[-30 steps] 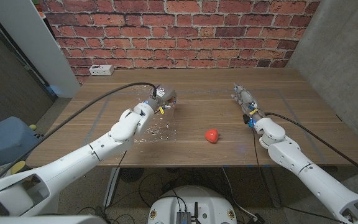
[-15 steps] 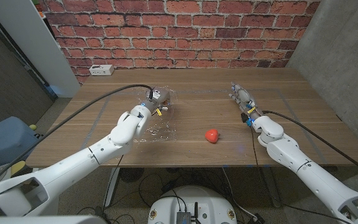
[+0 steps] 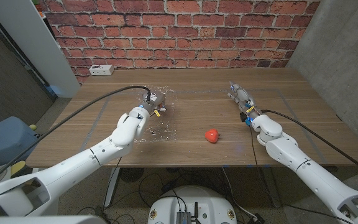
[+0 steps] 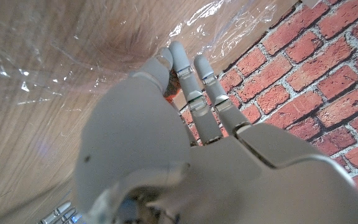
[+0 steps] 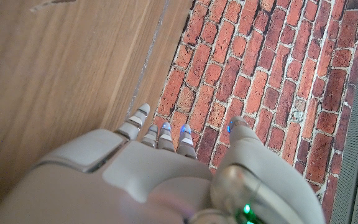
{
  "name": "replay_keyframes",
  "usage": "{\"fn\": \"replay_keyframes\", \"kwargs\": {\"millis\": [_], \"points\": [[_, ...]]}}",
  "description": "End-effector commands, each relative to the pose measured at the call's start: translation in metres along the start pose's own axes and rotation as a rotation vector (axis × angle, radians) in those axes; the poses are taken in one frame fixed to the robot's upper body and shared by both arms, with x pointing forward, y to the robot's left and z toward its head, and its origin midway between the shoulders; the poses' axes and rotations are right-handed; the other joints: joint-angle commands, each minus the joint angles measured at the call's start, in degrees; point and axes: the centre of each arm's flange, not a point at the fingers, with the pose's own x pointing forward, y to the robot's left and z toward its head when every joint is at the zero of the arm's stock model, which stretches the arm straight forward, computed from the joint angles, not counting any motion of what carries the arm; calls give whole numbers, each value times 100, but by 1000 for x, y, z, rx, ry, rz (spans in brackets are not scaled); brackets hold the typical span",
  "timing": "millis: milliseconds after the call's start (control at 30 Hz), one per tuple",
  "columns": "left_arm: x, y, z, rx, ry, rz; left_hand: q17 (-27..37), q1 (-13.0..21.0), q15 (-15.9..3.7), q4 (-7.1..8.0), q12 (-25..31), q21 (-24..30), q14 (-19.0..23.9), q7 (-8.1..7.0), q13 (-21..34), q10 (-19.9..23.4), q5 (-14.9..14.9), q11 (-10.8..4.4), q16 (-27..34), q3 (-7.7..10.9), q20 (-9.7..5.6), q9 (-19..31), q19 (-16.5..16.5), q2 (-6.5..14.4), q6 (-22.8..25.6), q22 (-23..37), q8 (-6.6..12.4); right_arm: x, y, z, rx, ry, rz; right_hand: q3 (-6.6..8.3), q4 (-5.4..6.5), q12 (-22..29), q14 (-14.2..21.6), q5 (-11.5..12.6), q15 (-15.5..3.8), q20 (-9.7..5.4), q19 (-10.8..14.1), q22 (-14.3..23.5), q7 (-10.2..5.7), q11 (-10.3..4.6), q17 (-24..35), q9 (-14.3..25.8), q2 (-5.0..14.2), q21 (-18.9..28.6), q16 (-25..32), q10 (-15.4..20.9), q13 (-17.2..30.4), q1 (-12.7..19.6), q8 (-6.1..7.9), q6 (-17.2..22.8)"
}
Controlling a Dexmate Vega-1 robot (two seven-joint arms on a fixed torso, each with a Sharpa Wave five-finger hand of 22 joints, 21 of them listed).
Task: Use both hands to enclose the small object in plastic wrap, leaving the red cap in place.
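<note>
A brick wall (image 3: pixel 179 25) backs the wooden table (image 3: pixel 197 99), where a white socket box (image 3: pixel 100 70) sits at the far left edge. The sheet of wrap (image 3: pixel 157 127) lies crinkled on the left half. Over the past second the left hand (image 3: pixel 143 113) has moved left and lower over the wrap, and the film it had lifted now lies lower. Its fingers (image 4: pixel 185 68) are drawn together in the left wrist view, with something reddish-brown glimpsed between them; whether they pinch the film or an object cannot be told. The right hand (image 3: pixel 244 102) has barely moved, held well apart on the right, fingers (image 5: pixel 160 134) extended side by side and holding nothing. The red cap (image 3: pixel 212 135) sits untouched between the hands, near the front edge. Wrapping looks barely begun.
</note>
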Motion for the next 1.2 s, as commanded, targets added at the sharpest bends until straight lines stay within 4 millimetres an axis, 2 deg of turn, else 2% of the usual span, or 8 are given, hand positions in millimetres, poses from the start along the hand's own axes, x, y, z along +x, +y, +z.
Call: {"fn": "replay_keyframes", "kwargs": {"millis": [33, 167, 467, 533, 567, 867, 1000, 1200], "points": [[8, -8, 0, 22, 16, -87, 27, -59, -526, 23, 1409, 59, 100, 408, 1848, 788, 30, 162, -25, 22, -15, -1, -29, 77, 419, -4, 19, 3, 0, 0, -2, 5, -1, 52, 0, -15, -9, 3, 18, 23, 23, 9, -6, 11, 11, 23, -13, 11, 23, 9, 22, -27, 1, 50], [12, -8, -1, 28, 21, -114, 38, -66, -525, 25, 1349, 106, 43, 433, 1800, 750, 32, 173, -81, 30, -22, -18, -69, 84, 348, -23, -23, 4, 0, 0, -2, 6, -2, 53, -1, -15, -9, 3, 18, 22, 23, 9, -6, 22, 10, 23, -12, 10, 22, 8, 22, -27, 0, 48], [21, -9, -1, 61, 33, -216, 43, -174, -538, 35, 1064, 239, -153, 285, 1625, 537, 11, 182, -259, 13, -17, -96, -174, 26, 62, -124, -212, 7, 0, -1, -1, 6, -3, 53, 3, -17, -13, 2, 17, 22, 22, 9, -6, 15, 13, 23, -10, 10, 22, 5, 23, -34, 0, 49], [23, -9, 0, 74, 37, -244, 29, -225, -545, 30, 915, 278, -308, 209, 1534, 438, 1, 208, -367, -29, 22, -137, -297, -21, -192, -179, -356, 7, 0, -1, 0, 6, -5, 53, 4, -17, -13, 2, 18, 22, 22, 9, -5, 17, 13, 23, -9, 10, 22, 4, 23, -36, 0, 49], [23, -9, 0, 77, 37, -255, -12, -279, -544, 46, 823, 294, -392, 86, 1475, 394, -9, 191, -434, -78, 39, -163, -372, -37, -401, -222, -466, 7, 0, -1, -1, 6, -6, 54, 3, -17, -13, 2, 19, 22, 22, 9, -5, 17, 13, 23, -9, 10, 22, 4, 23, -36, 0, 50], [30, -10, 0, 107, 53, -377, -781, -1270, -365, 398, 15, 177, -1407, -70, 1035, -262, -46, 319, -1283, -246, 326, -418, -983, -59, -1443, -493, -1158, 9, 0, -1, -2, 3, -6, 57, 3, -18, -14, 2, 16, 24, 21, 9, -6, 27, 13, 23, -6, 10, 22, 4, 23, -37, 2, 54], [30, -9, 0, 103, 49, -391, -997, -1606, -286, 459, -238, 82, -1775, -151, 905, -453, -76, 356, -1399, -337, 414, -494, -1199, -197, -1888, -517, -1364, 9, 0, 0, -2, 1, -6, 58, 3, -20, -10, 2, 17, 24, 21, 9, -7, 16, 13, 23, -5, 10, 23, -1, 23, -38, 4, 61], [26, -1, -1, 81, 33, -365, -1156, -1774, -205, 453, -436, 17, -1985, -235, 810, -629, -78, 418, -1408, -355, 454, -553, -1289, -253, -2597, -527, -1516, 8, 0, 0, -1, -4, -5, 58, 1, -19, -10, 2, 20, 21, 27, 9, -6, 10, 13, 23, -9, 12, 23, 0, 23, -40, 8, 73]]}}
